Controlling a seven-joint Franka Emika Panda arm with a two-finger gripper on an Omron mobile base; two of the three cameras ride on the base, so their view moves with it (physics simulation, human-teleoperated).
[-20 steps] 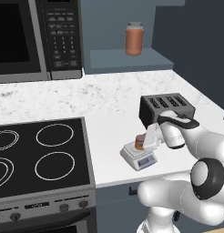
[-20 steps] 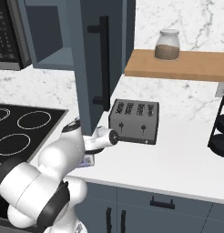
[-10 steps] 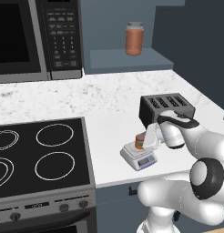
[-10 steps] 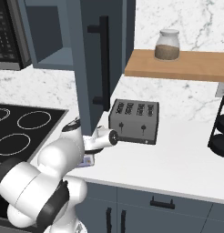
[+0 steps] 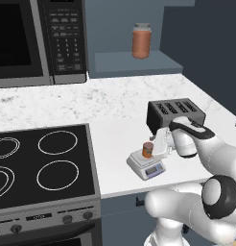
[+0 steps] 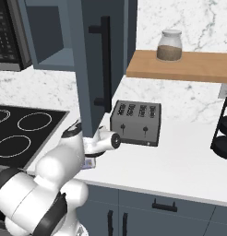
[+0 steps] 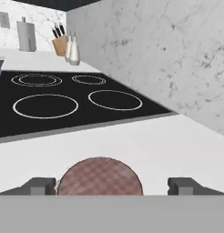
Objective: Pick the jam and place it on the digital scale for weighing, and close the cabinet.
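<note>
Jam (image 5: 147,150) sits upright on the digital scale (image 5: 147,166), near front edge of the desk (image 5: 115,110), just right of the stovetop (image 5: 41,166). Gripper (image 7: 117,187) at the jar w/ fingers (image 7: 41,186) spread apart, one each side of the lid, gap showing on both sides, not clamping. Toaster (image 5: 175,114) just behind the scale. Farther back, the cabinet (image 6: 99,60) door stands open, dark bar handle facing out. Taller jar (image 5: 141,41) on the cabinet's shelf at the far wall, microwave (image 5: 38,41) to its left.

Even, flat rendered light, soft shadows, slightly coarse detail.
</note>
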